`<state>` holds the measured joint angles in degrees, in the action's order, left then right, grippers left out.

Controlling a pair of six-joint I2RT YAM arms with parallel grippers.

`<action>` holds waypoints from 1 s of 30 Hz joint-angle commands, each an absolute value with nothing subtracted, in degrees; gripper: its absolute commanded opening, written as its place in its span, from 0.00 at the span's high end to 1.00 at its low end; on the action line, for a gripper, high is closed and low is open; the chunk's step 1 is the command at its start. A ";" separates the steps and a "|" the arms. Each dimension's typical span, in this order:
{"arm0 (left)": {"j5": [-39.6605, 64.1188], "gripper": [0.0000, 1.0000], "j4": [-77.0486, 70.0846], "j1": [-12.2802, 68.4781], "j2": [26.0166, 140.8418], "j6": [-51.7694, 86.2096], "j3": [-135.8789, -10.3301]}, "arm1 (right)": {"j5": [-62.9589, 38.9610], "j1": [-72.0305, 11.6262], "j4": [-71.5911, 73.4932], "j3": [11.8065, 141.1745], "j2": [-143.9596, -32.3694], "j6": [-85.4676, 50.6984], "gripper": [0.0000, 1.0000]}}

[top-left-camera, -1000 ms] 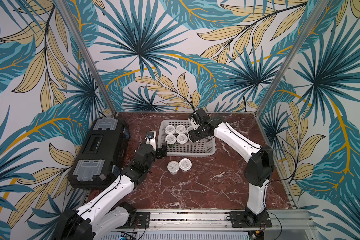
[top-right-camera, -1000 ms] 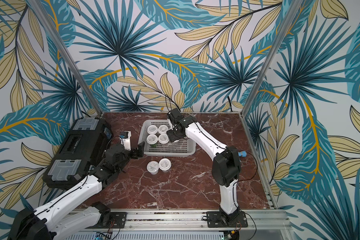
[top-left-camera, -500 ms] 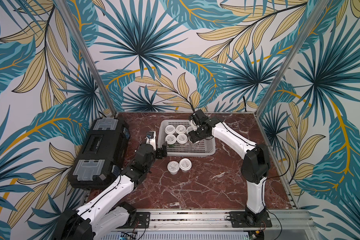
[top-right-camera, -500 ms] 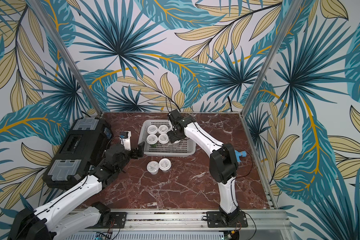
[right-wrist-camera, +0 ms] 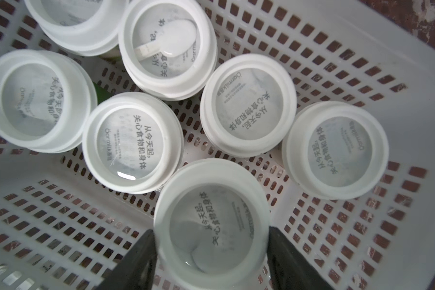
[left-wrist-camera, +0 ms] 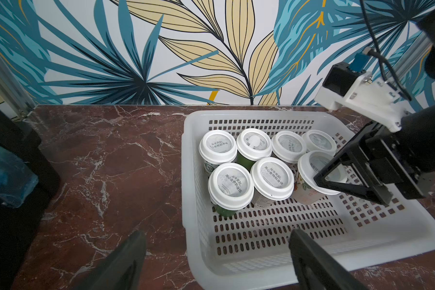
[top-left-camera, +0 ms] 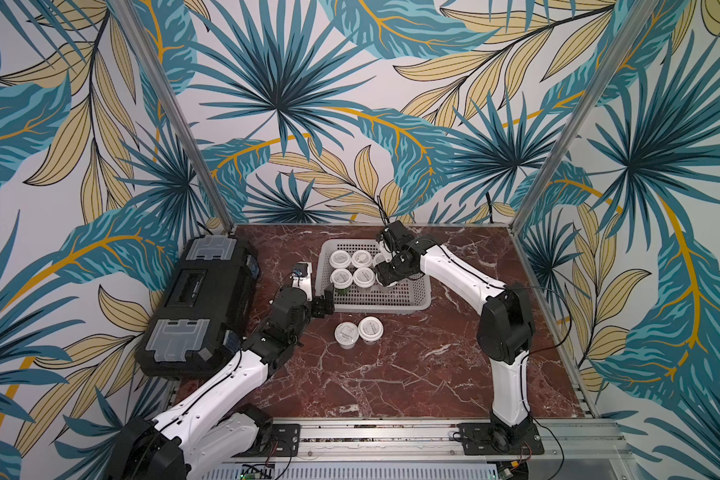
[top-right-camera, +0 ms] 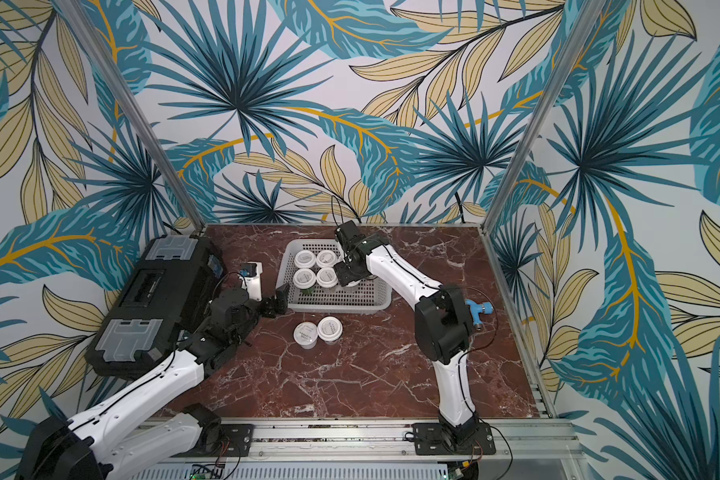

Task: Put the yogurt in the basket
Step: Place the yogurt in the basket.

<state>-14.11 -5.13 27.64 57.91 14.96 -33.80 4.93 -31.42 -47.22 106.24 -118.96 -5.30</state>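
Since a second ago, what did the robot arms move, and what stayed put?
The right arm's elbow swung a little inward. The right tool stayed low in the basket, around a tilted yogurt cup; I see nothing let go. The left tool, open beside the basket, and the two cups outside it did not move.

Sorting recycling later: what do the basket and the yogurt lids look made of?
Basket: looks like moulded plastic, pale, slightly glossy; slotted walls, rolled rim. Yogurt lids: likely white plastic, matte rims around a clear glossy centre catching glare.

Bare basket [left-wrist-camera: 261, 226] floor beside clustered yogurt [left-wrist-camera: 271, 178]
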 commanded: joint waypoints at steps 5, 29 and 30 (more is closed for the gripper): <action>-13.89 0.07 -5.39 27.26 57.68 14.93 -36.30 | 4.27 -31.22 -45.62 106.61 -120.58 -5.37 0.32; -13.96 0.07 -5.45 27.26 57.48 14.88 -36.12 | 3.69 -31.33 -44.31 104.74 -120.83 -5.91 0.32; -13.89 0.07 -5.45 27.28 57.48 14.90 -36.12 | 4.13 -31.28 -44.29 104.52 -120.71 -5.83 0.32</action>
<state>-14.11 -5.13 27.64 57.91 14.96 -33.80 2.52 -31.42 -44.77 105.95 -120.38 -5.76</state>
